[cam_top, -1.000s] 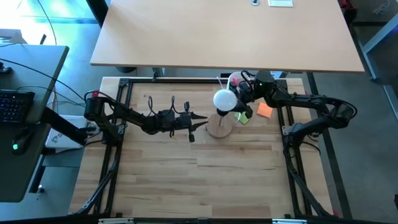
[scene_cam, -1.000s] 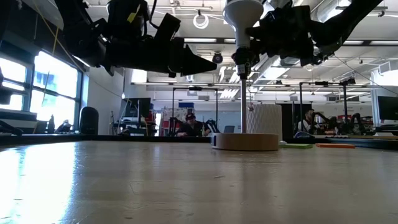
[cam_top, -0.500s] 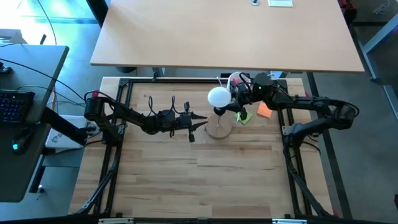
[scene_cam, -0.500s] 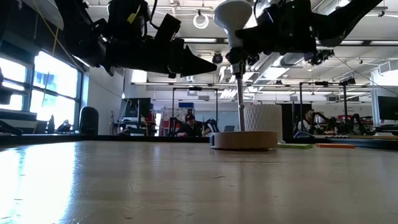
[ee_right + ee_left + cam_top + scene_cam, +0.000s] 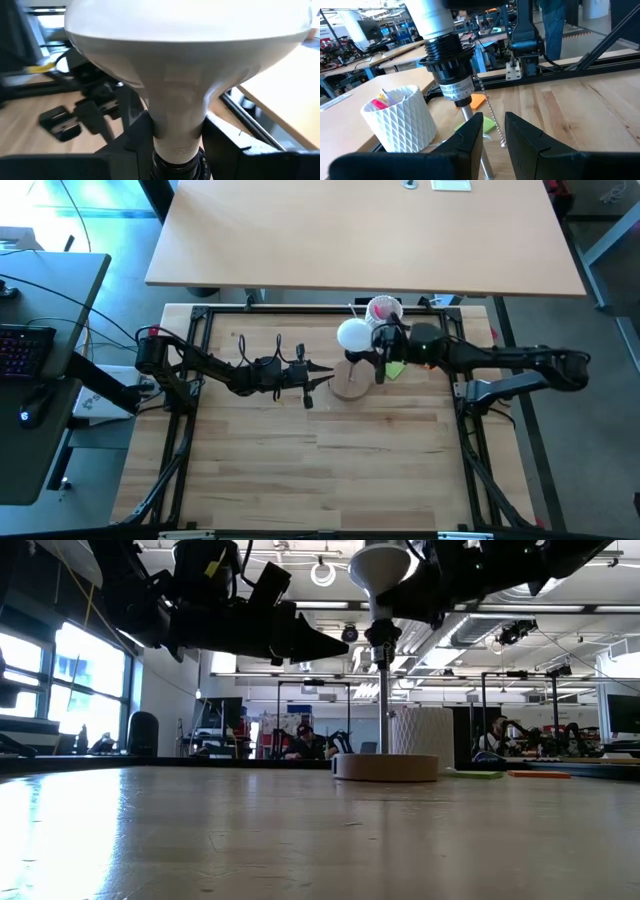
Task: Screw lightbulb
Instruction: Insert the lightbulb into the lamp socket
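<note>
While the right gripper [image 5: 383,350] stands clamped on the neck of the bulb [image 5: 353,335], its two dark fingers [image 5: 131,134] press either side of the narrow part just above the socket [image 5: 448,60]. The bulb sits base-down in that black socket, globe uppermost, so its long axis runs straight up along the thin post [image 5: 384,700] that rises from the round wooden base [image 5: 352,383]. Any turning, I judge, has to go about this upright axis, and the right arm is plainly the one placed for it, reaching in from the table's right side with the bulb directly ahead of its fingers.

The left gripper [image 5: 322,378] hovers just beside the base on its left, above the tabletop, its fingers close together with a narrow gap and holding nothing; it points at the post below the socket.

Behind the lamp stands a white ribbed cup [image 5: 400,120] with pink contents, and an orange note [image 5: 477,101] and a green one [image 5: 391,368] lie on the wood near it. The table [image 5: 330,470] is pale butcher-block in a black frame. Beyond it the low view shows a workshop with benches, windows and seated people far off.
</note>
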Controlling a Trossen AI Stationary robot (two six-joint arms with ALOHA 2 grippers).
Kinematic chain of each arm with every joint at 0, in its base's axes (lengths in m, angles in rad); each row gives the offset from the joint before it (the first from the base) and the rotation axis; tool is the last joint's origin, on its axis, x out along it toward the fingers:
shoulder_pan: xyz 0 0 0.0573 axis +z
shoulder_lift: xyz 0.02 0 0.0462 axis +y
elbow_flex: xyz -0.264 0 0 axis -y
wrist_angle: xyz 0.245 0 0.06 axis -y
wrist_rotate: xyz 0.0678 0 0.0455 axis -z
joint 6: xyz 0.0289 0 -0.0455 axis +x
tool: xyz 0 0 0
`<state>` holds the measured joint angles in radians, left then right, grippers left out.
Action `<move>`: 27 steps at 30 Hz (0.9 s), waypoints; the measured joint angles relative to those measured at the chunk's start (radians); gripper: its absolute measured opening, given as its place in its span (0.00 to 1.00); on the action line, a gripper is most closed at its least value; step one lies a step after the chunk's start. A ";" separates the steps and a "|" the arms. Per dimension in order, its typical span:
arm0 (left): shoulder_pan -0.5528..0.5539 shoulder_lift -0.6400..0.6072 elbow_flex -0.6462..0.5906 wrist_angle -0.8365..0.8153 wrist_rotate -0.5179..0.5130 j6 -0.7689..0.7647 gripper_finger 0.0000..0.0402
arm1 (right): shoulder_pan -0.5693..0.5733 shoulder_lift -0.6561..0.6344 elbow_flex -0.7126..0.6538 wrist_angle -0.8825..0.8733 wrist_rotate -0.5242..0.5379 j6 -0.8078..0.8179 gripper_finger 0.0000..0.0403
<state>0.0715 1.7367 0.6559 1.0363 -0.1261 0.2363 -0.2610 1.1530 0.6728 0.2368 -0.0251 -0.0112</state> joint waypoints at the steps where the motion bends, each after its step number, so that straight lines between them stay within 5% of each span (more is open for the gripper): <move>1: 0.000 0.000 0.000 0.000 0.000 0.000 0.19 | 0.022 0.002 0.000 -0.001 0.050 0.017 0.33; 15: 0.000 0.000 0.000 0.007 0.000 0.000 0.19 | 0.238 0.034 -0.002 0.018 0.588 0.190 0.33; 27: 0.000 0.000 0.000 0.007 -0.001 -0.003 0.19 | 0.246 0.081 -0.011 0.040 0.596 0.189 0.46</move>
<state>0.0711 1.7370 0.6559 1.0436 -0.1268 0.2337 -0.0151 1.2340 0.6621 0.2772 0.5706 0.1775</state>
